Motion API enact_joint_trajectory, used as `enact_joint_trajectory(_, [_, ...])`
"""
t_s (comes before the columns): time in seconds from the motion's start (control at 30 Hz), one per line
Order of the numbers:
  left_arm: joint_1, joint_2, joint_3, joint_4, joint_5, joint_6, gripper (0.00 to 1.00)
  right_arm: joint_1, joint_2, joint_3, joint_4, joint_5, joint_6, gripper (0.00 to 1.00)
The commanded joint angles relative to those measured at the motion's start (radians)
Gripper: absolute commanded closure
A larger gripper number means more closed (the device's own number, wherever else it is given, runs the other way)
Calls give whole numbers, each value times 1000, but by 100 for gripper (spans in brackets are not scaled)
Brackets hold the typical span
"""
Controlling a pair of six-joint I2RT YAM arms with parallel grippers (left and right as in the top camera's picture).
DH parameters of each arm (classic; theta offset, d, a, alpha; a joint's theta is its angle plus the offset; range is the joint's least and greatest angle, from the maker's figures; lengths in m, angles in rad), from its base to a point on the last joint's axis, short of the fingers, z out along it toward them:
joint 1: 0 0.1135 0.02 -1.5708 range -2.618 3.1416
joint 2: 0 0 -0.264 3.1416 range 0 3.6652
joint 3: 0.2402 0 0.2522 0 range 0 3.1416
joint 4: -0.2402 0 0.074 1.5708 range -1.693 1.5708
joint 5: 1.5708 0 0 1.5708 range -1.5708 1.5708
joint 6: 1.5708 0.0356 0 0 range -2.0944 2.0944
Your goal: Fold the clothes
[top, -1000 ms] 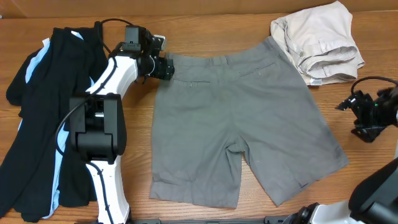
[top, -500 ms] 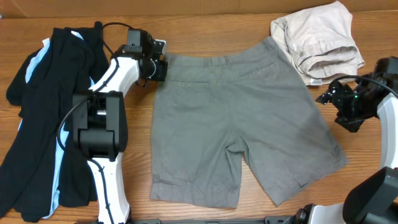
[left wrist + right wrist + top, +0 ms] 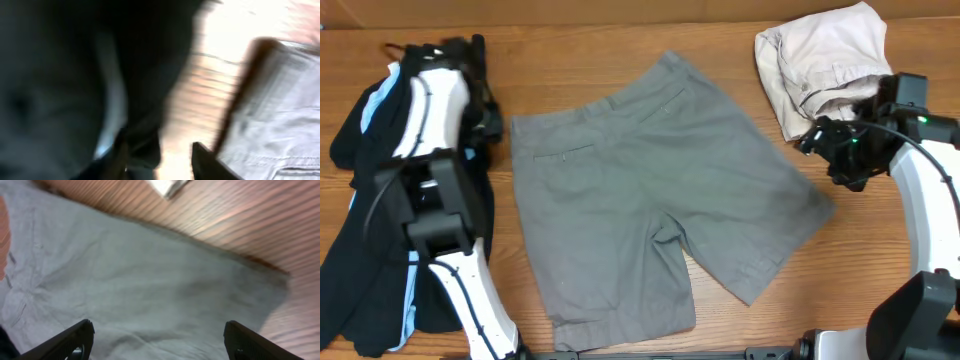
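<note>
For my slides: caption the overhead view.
Mid-grey fabric shorts spread flat on wooden table, black blue-striped garment left, crumpled beige garment right.

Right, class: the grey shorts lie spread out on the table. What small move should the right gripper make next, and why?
Probably lower the right gripper onto the nearby side edge of the grey shorts and close on it. Its fingers stand open above the fabric, holding nothing, and the shorts lie flat and unfolded, so a fold needs a grasped edge first.

Wooden table [image 3: 620, 35]: warm brown top, fine grain lines; blurred, glare-washed in left wrist view.
</note>
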Motion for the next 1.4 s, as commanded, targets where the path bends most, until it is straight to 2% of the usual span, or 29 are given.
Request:
enact_joint_trajectory(0.0, [19, 7, 90, -55, 79, -1, 50, 63, -22, 20, 7, -5, 36, 14])
enact_joint_trajectory(0.17, [12, 7, 237, -121, 243, 109, 46, 156, -20, -6, 7, -5, 57, 14])
enact_joint_trajectory(0.33, [-89, 7, 412, -132, 401, 338, 41, 209, -20, -15, 3, 18, 94, 12])
enact_joint_trajectory(0.5, [-246, 34, 417, -35, 321, 465, 35, 185, -20, -15, 0, 21, 101, 10])
enact_joint_trajectory(0.7, [-419, 149, 417, -3, 184, 616, 34, 156, -20, -15, -4, 23, 97, 8])
enact_joint_trajectory(0.9, [-502, 254, 417, 15, 158, 623, 36, 156, -20, -15, -6, 60, 97, 8])
enact_joint_trajectory(1.17, [-507, 340, 416, 42, 166, 610, 37, 157, -20, -15, -4, 67, 97, 8])
enact_joint_trajectory(1.27, [-495, 369, 416, 72, 153, 542, 30, 157, -20, -15, -2, 67, 97, 8])
enact_joint_trajectory(1.37, [-470, 418, 416, 108, 101, 405, 21, 157, -20, -15, 2, 67, 97, 8])
